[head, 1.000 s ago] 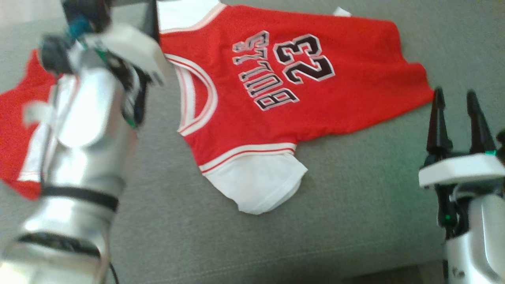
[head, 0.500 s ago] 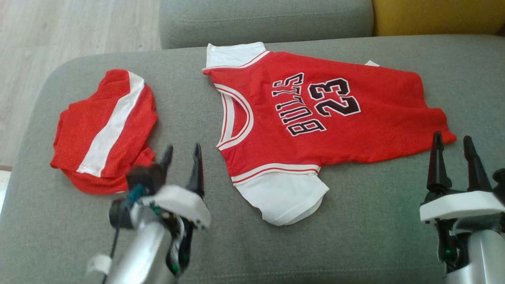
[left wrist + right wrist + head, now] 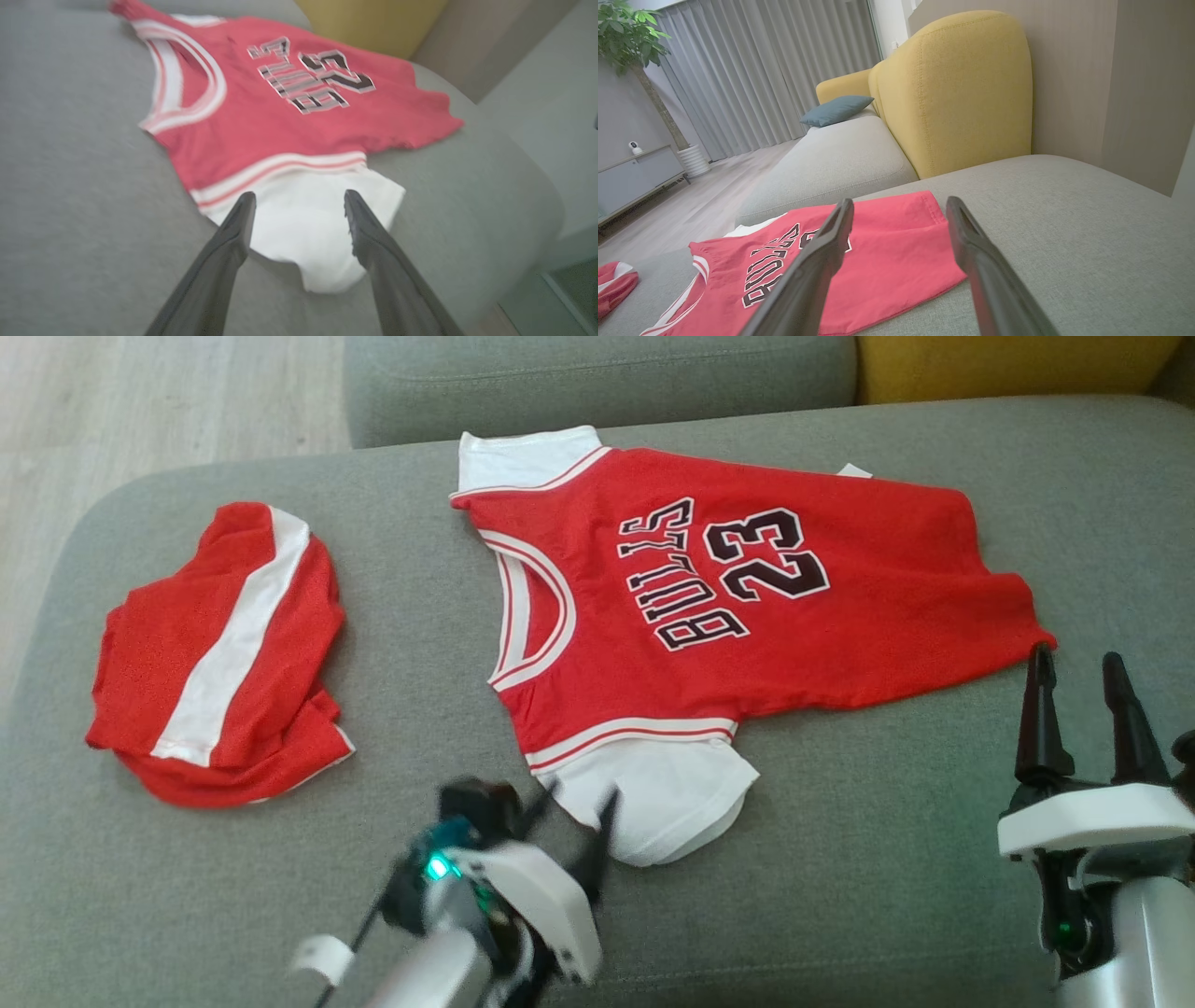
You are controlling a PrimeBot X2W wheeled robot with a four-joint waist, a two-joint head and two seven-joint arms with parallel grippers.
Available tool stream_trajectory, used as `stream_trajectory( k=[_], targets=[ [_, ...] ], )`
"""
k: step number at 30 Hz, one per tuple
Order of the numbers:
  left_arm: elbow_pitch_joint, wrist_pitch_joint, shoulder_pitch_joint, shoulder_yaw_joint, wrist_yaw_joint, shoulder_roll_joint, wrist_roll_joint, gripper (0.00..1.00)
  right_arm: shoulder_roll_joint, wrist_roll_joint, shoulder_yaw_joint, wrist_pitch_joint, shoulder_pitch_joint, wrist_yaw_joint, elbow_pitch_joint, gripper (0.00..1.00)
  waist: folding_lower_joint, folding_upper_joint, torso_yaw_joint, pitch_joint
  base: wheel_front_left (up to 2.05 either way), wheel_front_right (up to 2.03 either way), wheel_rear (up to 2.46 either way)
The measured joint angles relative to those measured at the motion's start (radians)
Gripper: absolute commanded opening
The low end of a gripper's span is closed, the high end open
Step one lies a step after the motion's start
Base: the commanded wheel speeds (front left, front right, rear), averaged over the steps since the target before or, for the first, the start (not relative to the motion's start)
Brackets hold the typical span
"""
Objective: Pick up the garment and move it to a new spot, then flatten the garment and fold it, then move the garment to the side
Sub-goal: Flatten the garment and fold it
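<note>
Jersey (image 3: 747, 607) reading BULLS 23, spread on grey sofa (image 3: 840, 859)
Left pincer (image 3: 581, 793) gapes open over its white sleeve (image 3: 663, 798); right pincer (image 3: 1075, 655), also open, sits beside the hem corner (image 3: 1032, 630).

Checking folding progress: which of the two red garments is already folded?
The red garment with the white stripe, bundled on the left; the Bulls jersey lies spread flat.
</note>
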Motion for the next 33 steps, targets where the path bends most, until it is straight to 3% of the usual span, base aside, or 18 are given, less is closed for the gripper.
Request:
stream_trajectory(
  k=[6, 10, 16, 31, 32, 33],
  targets=[
    [-0.017, 0.108, 0.054, -0.079, -0.019, 0.002, -0.051, 1.00, 0.000, 0.000, -0.004, -0.001, 0.000, 0.000, 0.007, 1.00, 0.0000, 0.0000, -0.017, 0.009, 0.00, 0.00, 0.00],
    [-0.022, 0.145, 0.065, -0.090, 0.009, 0.008, -0.053, 1.00, 0.000, 0.000, -0.003, -0.001, -0.001, 0.000, 0.018, 1.00, 0.0000, 0.0000, -0.028, 0.007, 0.00, 0.00, 0.00],
    [-0.015, 0.162, 0.063, -0.083, 0.034, 0.013, -0.051, 1.00, 0.000, 0.000, -0.003, -0.001, -0.003, 0.000, 0.019, 1.00, 0.0000, 0.0000, -0.043, 0.017, 0.00, 0.00, 0.00],
    [0.075, 0.158, -0.030, -0.076, 0.015, 0.011, -0.077, 1.00, 0.000, 0.000, -0.011, -0.020, -0.047, 0.000, 0.021, 1.00, 0.0000, 0.0000, -0.094, 0.089, 0.00, 0.00, 0.00],
    [0.079, 0.151, -0.034, -0.077, 0.014, 0.010, -0.079, 0.85, 0.000, 0.000, -0.020, -0.022, -0.049, 0.000, 0.022, 1.00, 0.0000, 0.0000, -0.096, 0.092, 0.00, 0.00, 0.00],
    [0.080, 0.146, -0.037, -0.077, 0.006, 0.010, -0.088, 0.00, 0.000, 0.000, -0.030, -0.024, -0.051, 0.000, 0.025, 1.00, 0.0000, 0.0000, -0.097, 0.093, 0.00, 0.00, 0.00]
  ],
)
